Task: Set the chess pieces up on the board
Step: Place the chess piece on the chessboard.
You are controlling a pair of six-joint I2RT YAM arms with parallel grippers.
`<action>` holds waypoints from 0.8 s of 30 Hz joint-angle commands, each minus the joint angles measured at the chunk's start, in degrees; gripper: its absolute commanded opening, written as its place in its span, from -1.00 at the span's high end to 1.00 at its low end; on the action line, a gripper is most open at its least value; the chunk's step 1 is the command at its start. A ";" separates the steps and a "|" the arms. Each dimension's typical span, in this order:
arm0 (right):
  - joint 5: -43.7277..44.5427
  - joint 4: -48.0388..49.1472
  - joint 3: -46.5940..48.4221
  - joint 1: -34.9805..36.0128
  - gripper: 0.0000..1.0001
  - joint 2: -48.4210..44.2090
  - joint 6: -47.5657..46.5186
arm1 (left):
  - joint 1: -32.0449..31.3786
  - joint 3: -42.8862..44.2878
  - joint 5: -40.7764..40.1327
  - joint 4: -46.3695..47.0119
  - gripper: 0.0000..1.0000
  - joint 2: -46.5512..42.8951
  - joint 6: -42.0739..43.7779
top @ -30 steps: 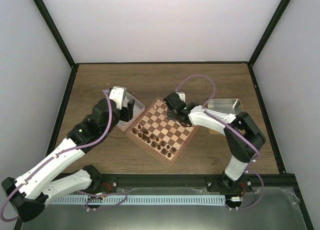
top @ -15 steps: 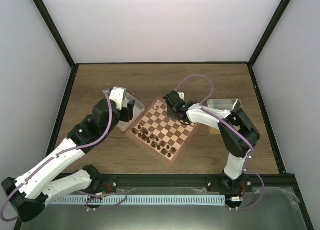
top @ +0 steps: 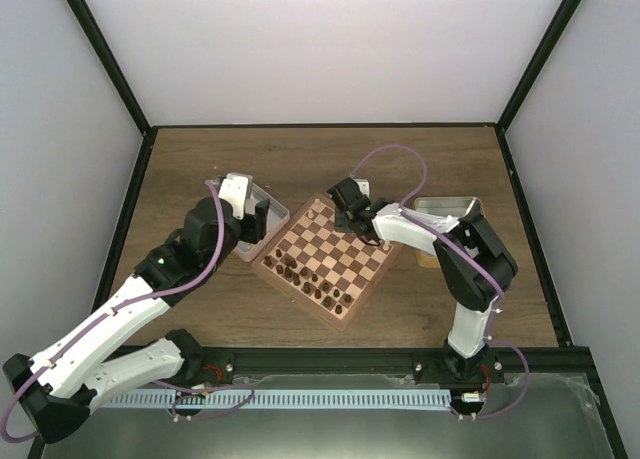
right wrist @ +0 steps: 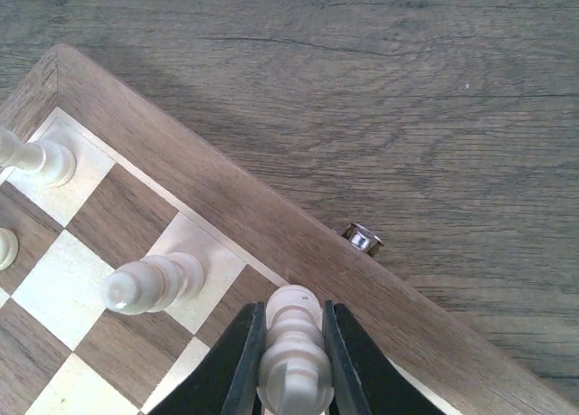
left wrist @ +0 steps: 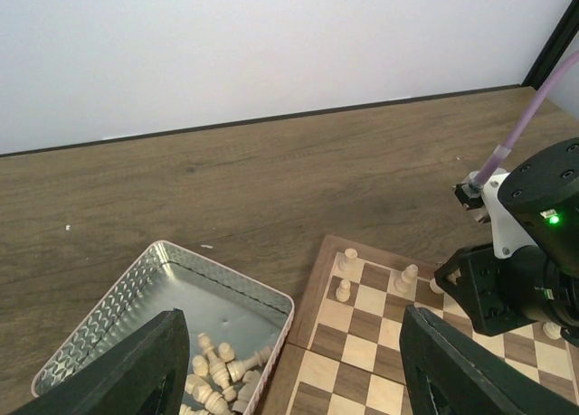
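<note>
Grips one light beige chess piece point(right wrist: 291, 370) upright in the right claw point(right wrist: 290, 329), black fingers clenched on either side of its ringed stem, over the row of squares next to the far reddish-brown rim of the chessboard point(top: 366, 291). Cannot tell whether its base touches the square. Shows, on that same row, two more beige pieces standing point(right wrist: 149, 284) point(right wrist: 36, 157), and a small metal clasp point(right wrist: 362, 239) on the rim's outer edge. Reaches in from the right, seen from above, with the right claw point(top: 347, 201) over the board's far corner. Holds the left claw point(left wrist: 294, 315) released, fingers spread wide and grasping nothing, above a silver metal tray point(left wrist: 118, 297) just beside the board's left edge. Leaves a small heap of light beige pieces point(left wrist: 217, 374) lying in the near end of that tray. Counts, from the left wrist, three beige pieces standing near the board's far corner point(left wrist: 348, 259) point(left wrist: 343, 291) point(left wrist: 409, 275). Finds the board turned like a diamond on the wooden surface point(top: 220, 164), with dark brown pieces point(top: 305, 279) ranked along its near-left side. Places a second silver tray point(top: 450, 211) to the right of the board, partly hidden by the right arm.
</note>
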 commanded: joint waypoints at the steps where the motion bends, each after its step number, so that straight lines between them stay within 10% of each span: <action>1: 0.92 -1.22 1.69 -0.63 0.75 1.97 -0.62 | 0.09 -0.62 0.53 0.79 -0.32 -0.92 0.06; 24: -5.91 -2.84 1.81 -0.11 0.70 0.49 -3.91 | 0.19 -0.73 0.40 0.74 -0.32 -0.45 0.35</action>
